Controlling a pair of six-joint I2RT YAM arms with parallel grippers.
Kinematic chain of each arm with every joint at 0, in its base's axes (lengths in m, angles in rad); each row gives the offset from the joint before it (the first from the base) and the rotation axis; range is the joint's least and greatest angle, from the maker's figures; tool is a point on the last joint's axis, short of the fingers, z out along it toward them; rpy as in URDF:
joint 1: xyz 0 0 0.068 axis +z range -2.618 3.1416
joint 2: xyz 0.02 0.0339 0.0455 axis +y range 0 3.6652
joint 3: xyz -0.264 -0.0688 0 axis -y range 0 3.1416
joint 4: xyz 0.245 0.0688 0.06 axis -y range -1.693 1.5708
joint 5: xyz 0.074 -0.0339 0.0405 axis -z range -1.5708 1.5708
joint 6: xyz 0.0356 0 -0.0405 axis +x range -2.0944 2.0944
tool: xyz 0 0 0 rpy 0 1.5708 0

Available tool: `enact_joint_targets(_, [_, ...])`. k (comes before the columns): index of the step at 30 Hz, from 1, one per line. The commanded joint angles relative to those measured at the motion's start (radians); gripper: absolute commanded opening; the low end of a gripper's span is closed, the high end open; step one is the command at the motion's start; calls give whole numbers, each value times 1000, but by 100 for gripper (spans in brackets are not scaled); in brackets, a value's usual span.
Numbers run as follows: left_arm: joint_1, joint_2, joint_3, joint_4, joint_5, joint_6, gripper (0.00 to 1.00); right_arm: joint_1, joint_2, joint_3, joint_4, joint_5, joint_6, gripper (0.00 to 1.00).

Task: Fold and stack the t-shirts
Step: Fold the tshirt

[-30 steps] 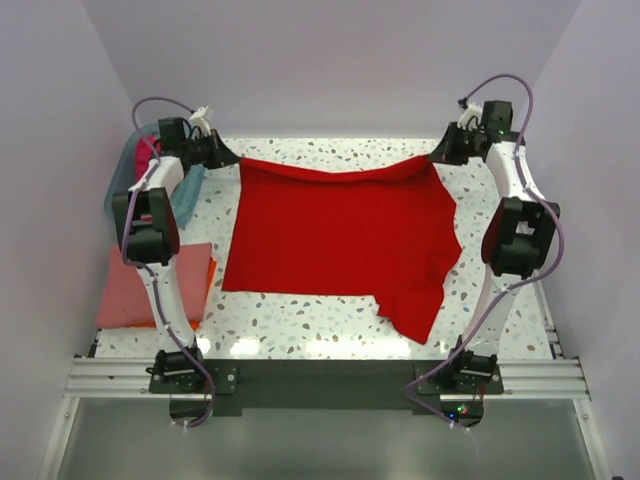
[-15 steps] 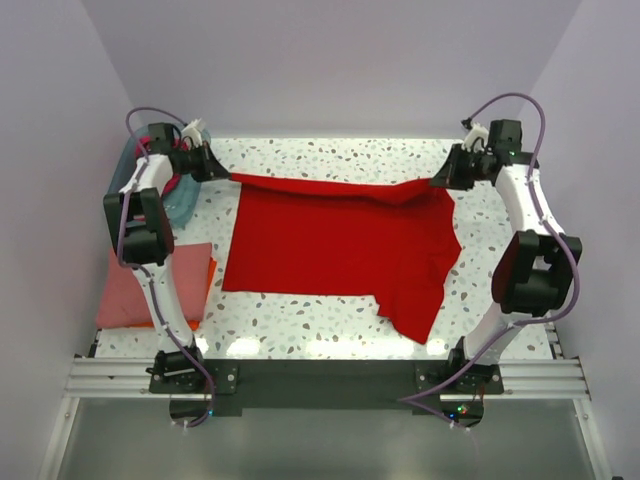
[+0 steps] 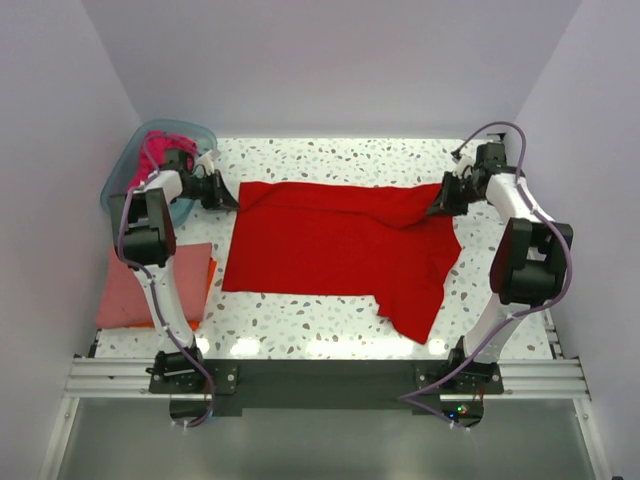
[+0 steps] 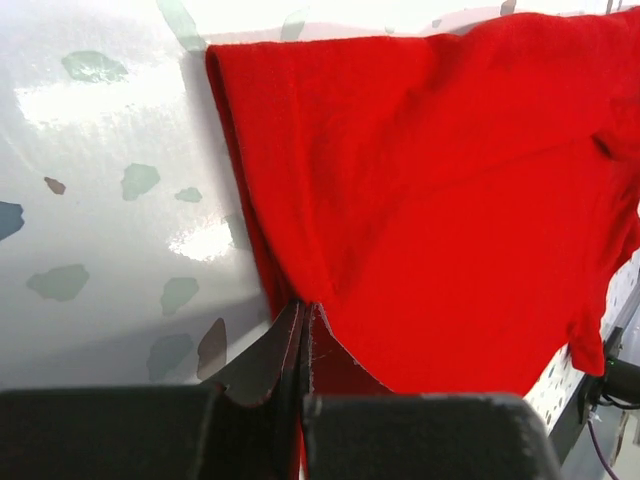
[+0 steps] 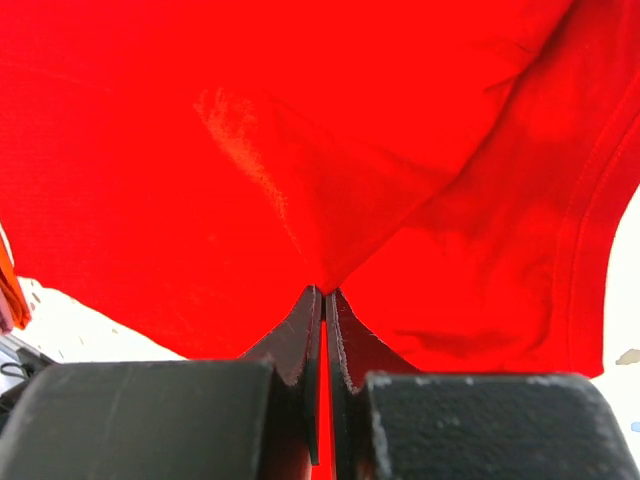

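Note:
A bright red t-shirt (image 3: 340, 245) lies spread on the speckled table, its far edge folded toward me. My left gripper (image 3: 232, 198) is shut on the shirt's far left corner (image 4: 300, 290), low over the table. At the far right corner my right gripper (image 3: 436, 206) is shut on the red cloth (image 5: 325, 285). A sleeve (image 3: 415, 310) trails toward the near edge. A salmon-pink folded t-shirt (image 3: 135, 290) lies on an orange one (image 3: 207, 280) at the left. A magenta-pink t-shirt (image 3: 152, 155) sits in the tub.
A translucent teal tub (image 3: 135, 175) stands at the far left corner, just behind my left arm. Lilac walls close in on three sides. The folded stack lies beside the left arm's base.
Both grippers have come down and toward me with the shirt's far edge, which was held up off the table and now lies low, folded onto the shirt.

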Motion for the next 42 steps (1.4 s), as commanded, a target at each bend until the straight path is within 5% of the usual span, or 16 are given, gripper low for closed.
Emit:
enact_joint_targets(1, [8,-37,-11,-4,-35,-9,0,-4,-12,24,1,23,-13,0])
enact_joint_targets(11, [-1,-119,46,14,-41,8,0,-69,-13,182,-18,-5,-18,0])
enact_joint_targets(28, [-32,-99,25,-99,-154,117,3,-72,-36,56,-101,-16,-152,0])
enact_joint_targets(30, [-36,-109,17,-111,-148,139,11,-70,-33,54,-139,-11,-180,9])
enact_joint_targets(34, [-43,-177,11,-125,-136,203,33,-72,-32,111,-202,35,-237,50])
enact_joint_targets(42, [-130,-237,57,2,-272,275,38,-60,63,241,-42,90,-217,44])
